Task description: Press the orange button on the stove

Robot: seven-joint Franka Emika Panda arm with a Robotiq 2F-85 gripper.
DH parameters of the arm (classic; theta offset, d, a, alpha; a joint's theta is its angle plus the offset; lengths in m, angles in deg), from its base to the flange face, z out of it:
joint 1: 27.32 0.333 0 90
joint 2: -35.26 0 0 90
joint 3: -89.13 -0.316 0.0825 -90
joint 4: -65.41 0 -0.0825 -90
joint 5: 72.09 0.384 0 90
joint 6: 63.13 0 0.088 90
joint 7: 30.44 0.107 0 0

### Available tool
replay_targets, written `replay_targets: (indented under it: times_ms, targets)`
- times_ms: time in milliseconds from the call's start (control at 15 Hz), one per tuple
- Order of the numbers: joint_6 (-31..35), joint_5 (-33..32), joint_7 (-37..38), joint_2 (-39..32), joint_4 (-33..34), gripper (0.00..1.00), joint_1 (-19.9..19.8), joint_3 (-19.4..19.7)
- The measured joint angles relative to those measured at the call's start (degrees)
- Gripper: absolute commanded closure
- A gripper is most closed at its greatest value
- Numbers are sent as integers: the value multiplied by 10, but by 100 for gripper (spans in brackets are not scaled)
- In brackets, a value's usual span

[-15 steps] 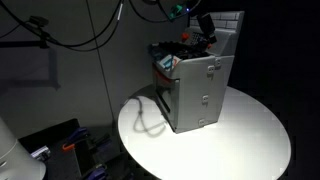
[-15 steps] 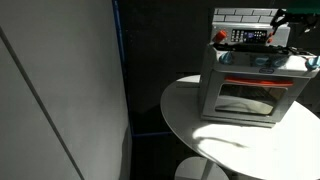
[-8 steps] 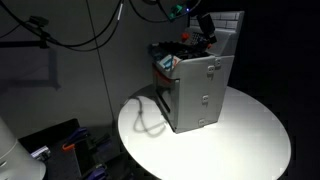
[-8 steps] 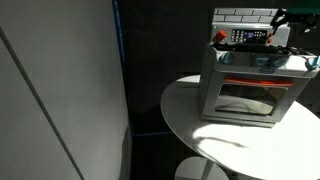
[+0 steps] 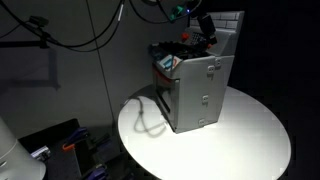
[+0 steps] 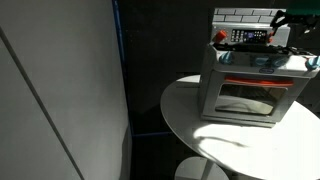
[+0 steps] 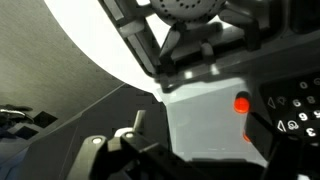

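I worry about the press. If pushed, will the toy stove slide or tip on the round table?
The stove looks like a small hollow plastic toy, so it is probably light and may slide on the smooth white table. Its boxy, wide base should resist tipping.

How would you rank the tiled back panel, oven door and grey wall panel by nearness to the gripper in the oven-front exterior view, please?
1. Tiled back panel, beside the gripper, up top.
2. Oven door, below it.
3. Grey wall panel, far opposite side.
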Motion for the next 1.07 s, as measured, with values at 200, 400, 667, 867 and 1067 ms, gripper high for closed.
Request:
replay_targets:
  times_ms: [200,400,667,867,1067]
  targets:
    - [1,0,0,-2,2,0,0,1]
    - [4,0,0,-4,3,0,0,3]
    - [5,0,0,-5,3,0,0,3]
    - [8,0,0,-6,3,0,0,3]
    - [11,0,0,-7,3,0,0,4]
